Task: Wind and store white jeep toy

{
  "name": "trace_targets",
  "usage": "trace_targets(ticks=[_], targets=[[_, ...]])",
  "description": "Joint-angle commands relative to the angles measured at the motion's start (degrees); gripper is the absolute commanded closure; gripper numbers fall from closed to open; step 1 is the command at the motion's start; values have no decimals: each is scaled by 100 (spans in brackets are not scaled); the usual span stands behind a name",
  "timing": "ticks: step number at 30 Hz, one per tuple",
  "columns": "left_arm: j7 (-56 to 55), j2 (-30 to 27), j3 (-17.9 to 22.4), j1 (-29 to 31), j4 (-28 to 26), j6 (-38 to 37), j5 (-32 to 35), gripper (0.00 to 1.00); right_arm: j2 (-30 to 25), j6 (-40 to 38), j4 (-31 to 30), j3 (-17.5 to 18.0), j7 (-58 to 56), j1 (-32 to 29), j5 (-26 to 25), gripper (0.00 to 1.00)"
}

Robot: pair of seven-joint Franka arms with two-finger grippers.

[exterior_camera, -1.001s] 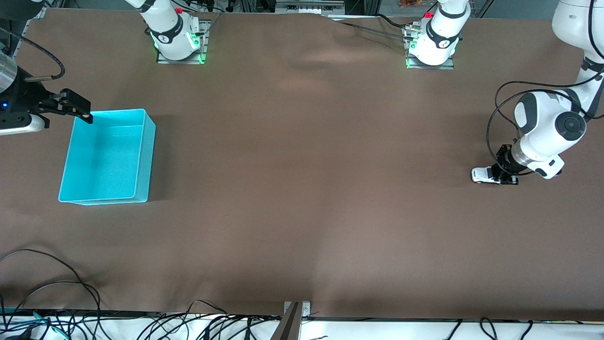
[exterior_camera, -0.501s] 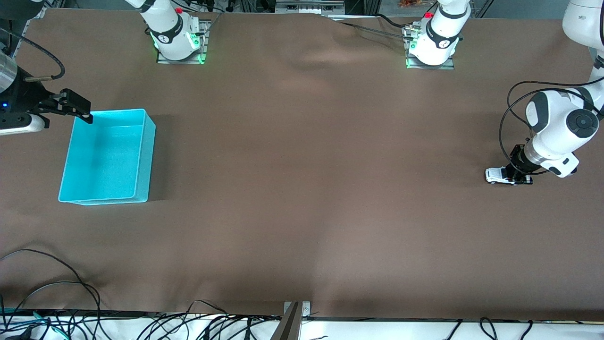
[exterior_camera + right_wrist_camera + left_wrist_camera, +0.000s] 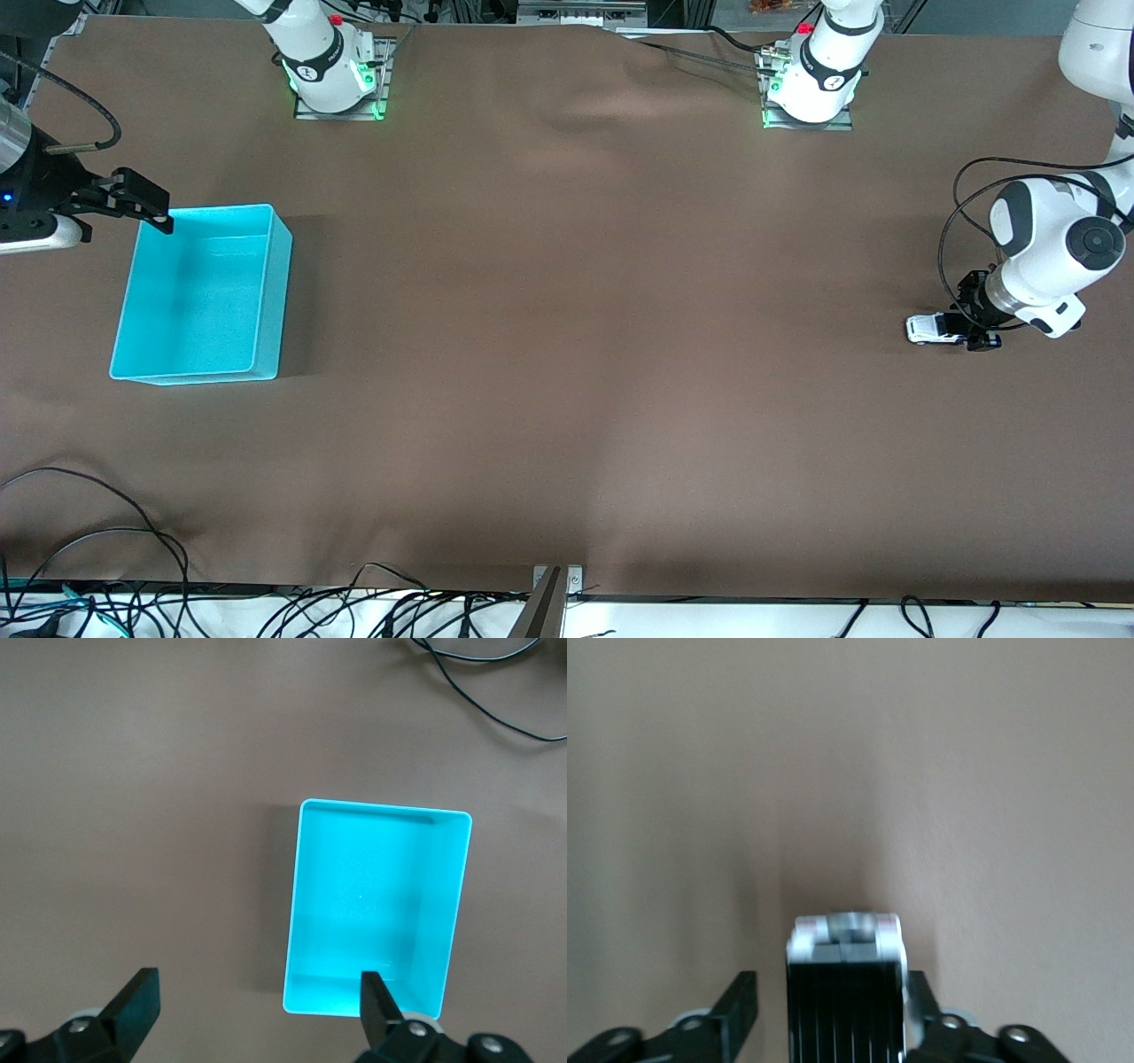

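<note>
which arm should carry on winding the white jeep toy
Left. The left gripper is down at the white jeep toy at its end of the table; the open right gripper waits over the cyan bin.

The left gripper (image 3: 972,330) hides the white jeep toy's (image 3: 928,330) rear.

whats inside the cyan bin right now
Nothing: the cyan bin shows only its bare floor. The white jeep toy sits on the table between the left gripper jaws.

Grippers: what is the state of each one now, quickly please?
Left gripper: at the white jeep toy on the table; grip cannot be told.
Right gripper: open, holding nothing, over the cyan bin.
</note>
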Motion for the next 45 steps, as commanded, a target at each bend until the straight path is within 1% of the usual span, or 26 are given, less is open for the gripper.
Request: trace_targets(ticks=[1, 4, 7, 14, 19, 25, 30, 35, 38, 45], targets=[[177, -62, -218, 60, 844, -1245, 157, 0, 30, -10, 125, 19, 47, -3, -12, 0], [335, -176, -298, 60, 1099, -1764, 122, 0, 30, -18, 125, 19, 47, 6, -12, 0], [476, -246, -464, 60, 1381, -2256, 78, 0, 30, -18, 116, 19, 38, 6, -12, 0], [1178, -466, -667, 60, 2005, -3074, -335, 0, 30, -19, 116, 19, 38, -3, -12, 0], [1907, -721, -737, 51, 2199, -3207, -660, 0, 30, -19, 116, 19, 47, 6, -12, 0], [2541, -862, -992, 51, 2383, -3321, -678, 0, 30, -19, 116, 19, 38, -3, -12, 0], [2998, -879, -1203, 42, 2629, -3382, -669, 0, 30, -19, 116, 19, 47, -3, -12, 0], [3621, -871, -1308, -2, 2849, -3549, -652, 0, 30, -19, 116, 19, 38, 6, -21, 0], [4148, -879, -1423, -2, 2946, -3593, -626, 0, 30, -19, 116, 19, 38, -3, -12, 0], [5484, -871, -1572, -28, 3341, -4059, -599, 0, 30, -19, 116, 19, 47, -3, -12, 0]])
